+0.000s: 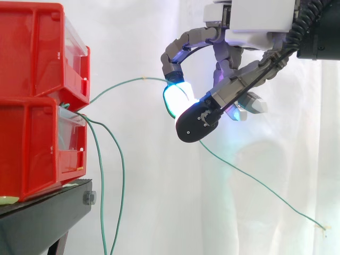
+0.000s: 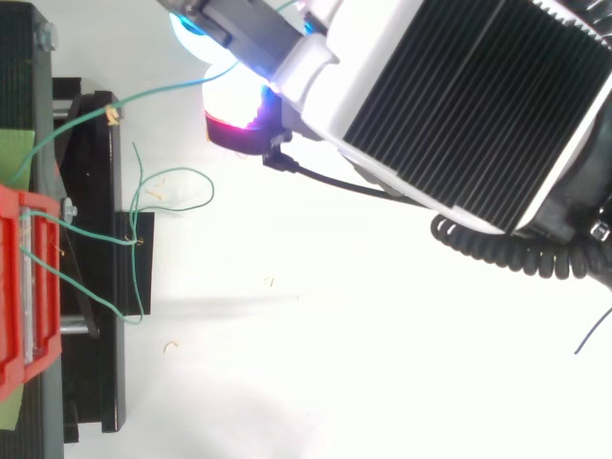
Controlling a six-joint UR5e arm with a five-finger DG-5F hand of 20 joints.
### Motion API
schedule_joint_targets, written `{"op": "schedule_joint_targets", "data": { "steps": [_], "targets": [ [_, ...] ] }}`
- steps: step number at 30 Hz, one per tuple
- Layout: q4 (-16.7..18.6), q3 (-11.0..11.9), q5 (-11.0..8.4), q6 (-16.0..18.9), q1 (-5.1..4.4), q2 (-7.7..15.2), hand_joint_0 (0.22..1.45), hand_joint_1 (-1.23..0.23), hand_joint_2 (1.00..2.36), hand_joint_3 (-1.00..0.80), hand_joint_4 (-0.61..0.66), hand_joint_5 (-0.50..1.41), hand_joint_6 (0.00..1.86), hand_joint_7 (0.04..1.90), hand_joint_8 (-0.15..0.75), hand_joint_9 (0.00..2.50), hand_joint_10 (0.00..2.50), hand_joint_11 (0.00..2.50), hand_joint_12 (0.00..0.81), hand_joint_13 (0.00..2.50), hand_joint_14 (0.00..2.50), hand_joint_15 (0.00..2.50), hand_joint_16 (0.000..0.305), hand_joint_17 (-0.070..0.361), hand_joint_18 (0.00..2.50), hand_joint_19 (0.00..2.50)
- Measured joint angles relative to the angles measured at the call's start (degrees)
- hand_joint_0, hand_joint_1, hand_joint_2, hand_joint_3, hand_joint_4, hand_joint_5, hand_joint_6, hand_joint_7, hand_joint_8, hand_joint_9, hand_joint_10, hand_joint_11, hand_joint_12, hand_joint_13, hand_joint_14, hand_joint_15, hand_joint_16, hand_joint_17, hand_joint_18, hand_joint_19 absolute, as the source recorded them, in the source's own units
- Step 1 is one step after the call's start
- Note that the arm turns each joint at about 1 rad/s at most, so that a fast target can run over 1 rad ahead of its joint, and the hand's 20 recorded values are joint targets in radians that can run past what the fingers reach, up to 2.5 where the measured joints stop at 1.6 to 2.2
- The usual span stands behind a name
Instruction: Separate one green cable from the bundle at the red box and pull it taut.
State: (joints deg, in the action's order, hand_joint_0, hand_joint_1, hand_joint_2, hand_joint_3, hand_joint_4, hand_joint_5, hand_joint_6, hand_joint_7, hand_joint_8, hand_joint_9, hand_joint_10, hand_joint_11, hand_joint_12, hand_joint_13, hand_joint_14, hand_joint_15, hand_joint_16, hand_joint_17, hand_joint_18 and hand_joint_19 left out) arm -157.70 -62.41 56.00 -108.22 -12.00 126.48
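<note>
Right of the stacked red boxes [image 1: 32, 53], the hand [image 1: 255, 26] pinches one green cable [image 1: 127, 82] running from the boxes in a shallow arc; other green cables [image 1: 122, 175] hang below them

Level side camera, close overhead camera, sharing red bins [image 1: 32, 146]

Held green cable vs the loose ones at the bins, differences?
The held green cable arcs sideways from the red bins to the hand, pinched in its fingers; the loose cables droop past the black stand. The held one is lifted but slack; the loose ones hang in long loops. All are thin and green.
</note>
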Motion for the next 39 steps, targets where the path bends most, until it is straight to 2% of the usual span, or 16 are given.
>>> {"op": "schedule_joint_targets", "data": {
  "steps": [3,9,26,39],
  "targets": [
    [-0.01,-0.04,-0.17,3.11,-0.16,0.02,0.71,-0.87,1.0,-0.5,0.12,0.11,0.5,1.28,0.186,1.94,0.02,0.69,0.349,1.46,0.02,0.84,0.039,0.089,0.95,0.63],
    [-1.43,-0.03,-0.34,11.82,-0.33,0.01,0.71,-0.82,1.0,-0.5,0.15,0.11,0.5,1.3,0.177,1.93,0.02,0.69,0.348,1.45,0.03,0.83,0.039,0.088,0.95,0.64],
    [-14.87,-0.05,-0.06,38.46,-0.81,0.02,0.71,-0.76,1.0,-0.5,0.18,0.11,0.5,1.32,0.166,1.93,0.02,0.71,0.345,1.42,0.03,0.82,0.039,0.087,0.94,0.64],
    [-22.03,-0.03,0.62,50.08,-0.86,0.0,0.7,-0.72,1.0,-0.5,0.19,0.11,0.5,1.33,0.158,1.92,0.03,0.71,0.338,1.4,0.02,0.81,0.038,0.086,0.93,0.65]
  ]
}}
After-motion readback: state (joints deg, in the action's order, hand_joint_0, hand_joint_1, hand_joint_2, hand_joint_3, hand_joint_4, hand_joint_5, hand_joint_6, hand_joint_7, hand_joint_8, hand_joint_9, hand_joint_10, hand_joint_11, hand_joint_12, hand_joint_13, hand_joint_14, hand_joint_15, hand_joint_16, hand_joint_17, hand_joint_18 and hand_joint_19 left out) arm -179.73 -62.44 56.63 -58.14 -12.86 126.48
